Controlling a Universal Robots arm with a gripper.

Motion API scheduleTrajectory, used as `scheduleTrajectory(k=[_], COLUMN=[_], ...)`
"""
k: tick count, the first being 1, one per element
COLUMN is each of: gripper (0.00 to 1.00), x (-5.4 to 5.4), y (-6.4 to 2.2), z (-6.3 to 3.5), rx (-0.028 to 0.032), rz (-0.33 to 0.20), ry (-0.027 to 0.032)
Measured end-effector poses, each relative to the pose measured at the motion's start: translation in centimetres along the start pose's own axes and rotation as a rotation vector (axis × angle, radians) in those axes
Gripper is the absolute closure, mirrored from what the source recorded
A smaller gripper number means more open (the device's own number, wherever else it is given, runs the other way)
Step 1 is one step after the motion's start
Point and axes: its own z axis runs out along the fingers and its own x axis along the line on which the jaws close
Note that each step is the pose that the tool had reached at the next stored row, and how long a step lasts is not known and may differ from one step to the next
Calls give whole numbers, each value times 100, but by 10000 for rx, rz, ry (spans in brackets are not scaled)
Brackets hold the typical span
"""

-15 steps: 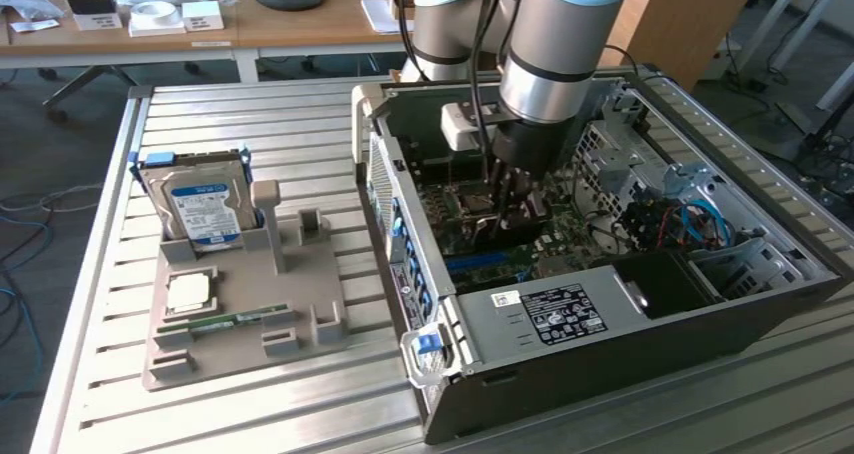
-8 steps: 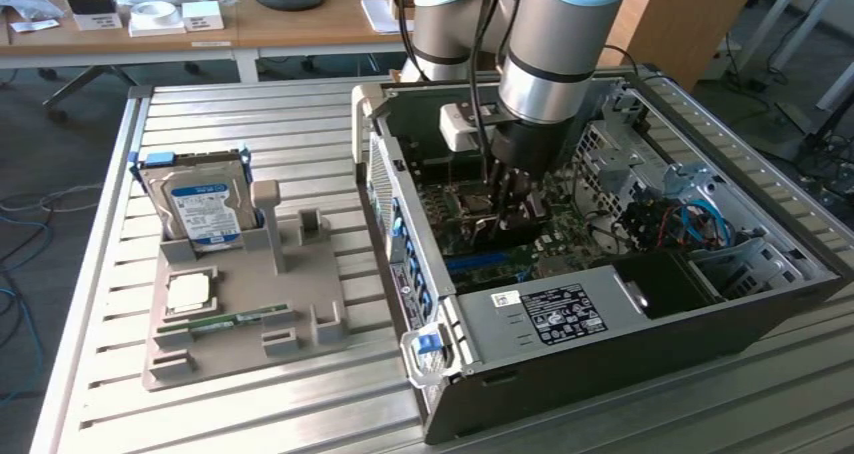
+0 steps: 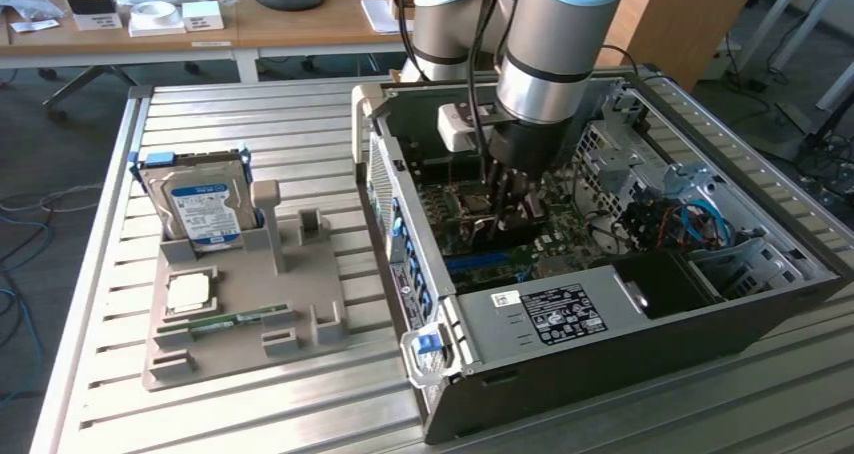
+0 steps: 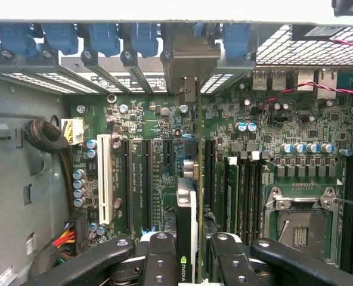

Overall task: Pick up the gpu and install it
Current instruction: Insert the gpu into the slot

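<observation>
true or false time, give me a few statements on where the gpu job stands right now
1. The gripper holds the gpu edge-on over the motherboard. True.
2. The hard drive lies flat inside the computer case. False: it stands upright in the grey holder outside the case.
3. The ram stick lies in the holder. True.
4. A cooler covers the cpu socket. False: the socket is uncovered.

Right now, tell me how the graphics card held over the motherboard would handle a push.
Probably stiff: the graphics card stands straight on edge in the pincer, no sag. Likely light, being so thin. Probably fragile too: its green board edge is bare, so a skewed push could flex it.
</observation>
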Motion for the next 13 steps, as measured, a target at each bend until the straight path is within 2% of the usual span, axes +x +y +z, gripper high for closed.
scheduleTrajectory(k=[13], gripper=[73], x=[0], y=[13], z=[0], rx=[0], rz=[0], ry=[0])
